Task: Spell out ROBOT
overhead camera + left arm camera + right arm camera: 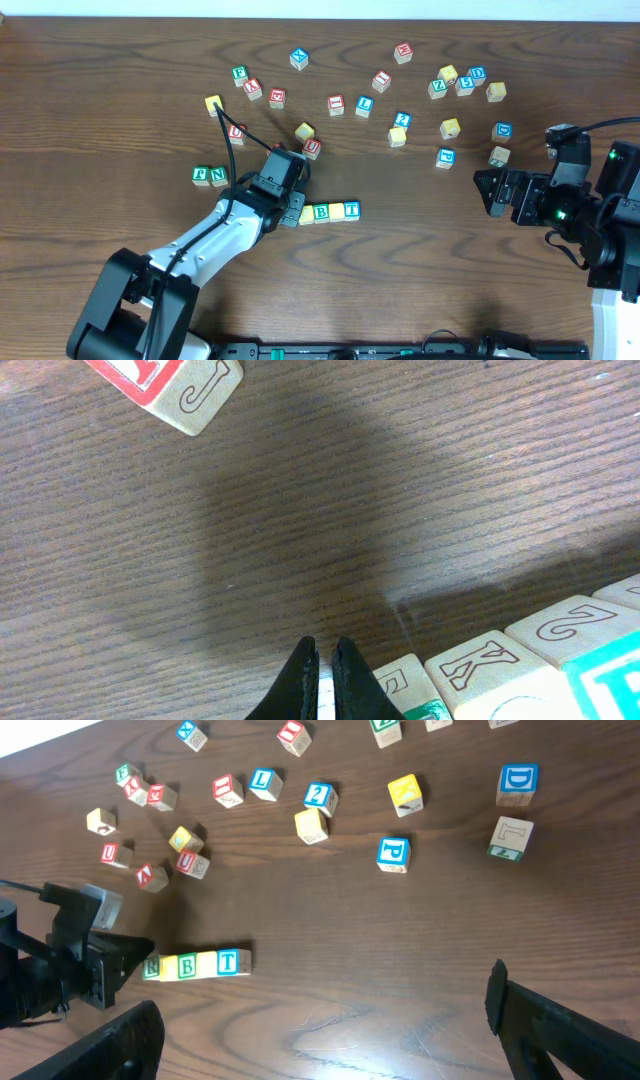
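Hidden or unclear: the left gripper [292, 208] covers the left end of the block row [330, 211] in the overhead view, so the first letters cannot be read there. In the left wrist view the row is cut off at the lower right corner. Only a K block [478, 665] and parts of its neighbours show.
Row position: near the middle of the table [120, 80], on its near half, well apart from the loose blocks scattered farther back.
Row direction: its long axis runs left to right, rising very slightly towards the right. The blocks touch side by side.
Row letters: the right wrist view shows a green-lettered block [152, 967] partly behind the left arm, then a yellow block, a B block [187, 965], a yellow block [208, 963] whose letter cannot be read, and a T block [231, 961] at the right end.
Left gripper state: the fingers [303, 678] are pressed almost together, with only a thin pale sliver between them. Whether they pinch anything cannot be told.
Right gripper [322, 1010] state: spread wide, holding nothing, off to the right of the row.
Other blocks: a J block [190, 390] lies tilted at the top left of the left wrist view.
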Action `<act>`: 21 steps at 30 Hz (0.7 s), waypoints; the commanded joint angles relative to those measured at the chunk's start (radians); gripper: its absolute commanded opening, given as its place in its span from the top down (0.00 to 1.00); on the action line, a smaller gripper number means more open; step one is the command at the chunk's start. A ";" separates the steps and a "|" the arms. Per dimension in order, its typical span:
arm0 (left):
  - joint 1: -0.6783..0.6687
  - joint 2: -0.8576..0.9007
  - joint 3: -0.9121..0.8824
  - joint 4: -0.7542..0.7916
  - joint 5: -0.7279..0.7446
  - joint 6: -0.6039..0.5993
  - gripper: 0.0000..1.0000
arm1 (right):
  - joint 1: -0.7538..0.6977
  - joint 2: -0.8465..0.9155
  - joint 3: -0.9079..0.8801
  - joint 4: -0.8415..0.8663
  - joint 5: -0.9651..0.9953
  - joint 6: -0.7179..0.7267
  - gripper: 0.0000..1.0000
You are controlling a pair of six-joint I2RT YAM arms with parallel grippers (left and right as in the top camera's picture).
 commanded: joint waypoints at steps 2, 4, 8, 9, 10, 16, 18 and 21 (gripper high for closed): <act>0.002 -0.014 0.023 0.001 0.002 -0.008 0.93 | -0.006 -0.004 0.006 0.000 0.001 -0.018 0.01; 0.002 -0.014 0.023 0.003 0.002 -0.008 0.93 | -0.006 -0.004 0.006 0.000 0.001 -0.018 0.01; 0.003 -0.014 0.023 0.007 -0.006 -0.010 0.93 | -0.006 -0.004 0.006 0.000 0.001 -0.018 0.01; 0.003 -0.014 0.023 0.009 -0.006 -0.010 0.93 | -0.006 -0.004 0.006 0.000 0.001 -0.018 0.01; 0.003 -0.014 0.023 0.011 -0.006 -0.010 0.93 | -0.006 -0.004 0.006 0.000 0.001 -0.018 0.01; 0.003 -0.014 0.023 0.019 -0.006 -0.009 0.93 | -0.006 -0.004 0.006 0.000 0.001 -0.018 0.01; 0.003 -0.014 0.023 0.023 -0.005 -0.009 0.93 | -0.006 -0.004 0.006 0.000 0.001 -0.018 0.01; 0.003 -0.014 0.023 0.031 0.012 -0.005 0.93 | -0.006 -0.004 0.006 0.000 0.001 -0.018 0.01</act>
